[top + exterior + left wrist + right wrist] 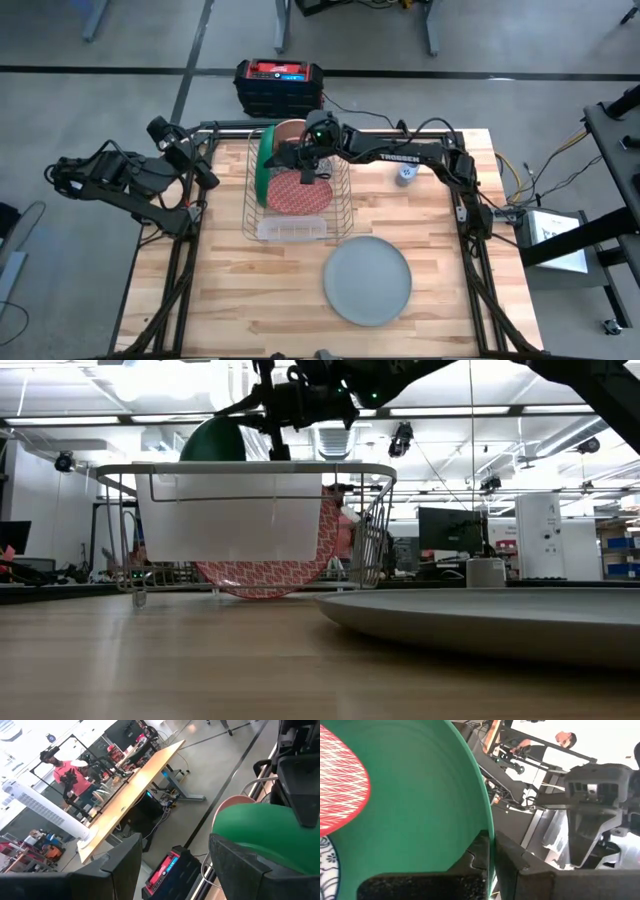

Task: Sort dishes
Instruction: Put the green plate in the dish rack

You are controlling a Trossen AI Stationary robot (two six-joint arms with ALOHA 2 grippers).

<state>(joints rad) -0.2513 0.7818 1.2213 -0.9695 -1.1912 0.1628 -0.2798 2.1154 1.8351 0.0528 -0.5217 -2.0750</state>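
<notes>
While overhead hides it, wrist shows right gripper (489, 857) pinching green plate (415, 805).

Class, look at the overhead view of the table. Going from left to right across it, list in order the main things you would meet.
Left arm's gripper at the table's left edge → silver wire rack holding upright plates → round flat grey plate lying on the wood → small grey-blue gadget.

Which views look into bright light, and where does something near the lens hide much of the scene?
Low view: ceiling lamps glare behind the wire rack, and the grey plate fills the lower right. Right wrist view: the green plate, pinched by the right gripper, covers the left half. Left wrist view: the idle, open left gripper masks the bottom. High view: evenly lit.
</notes>
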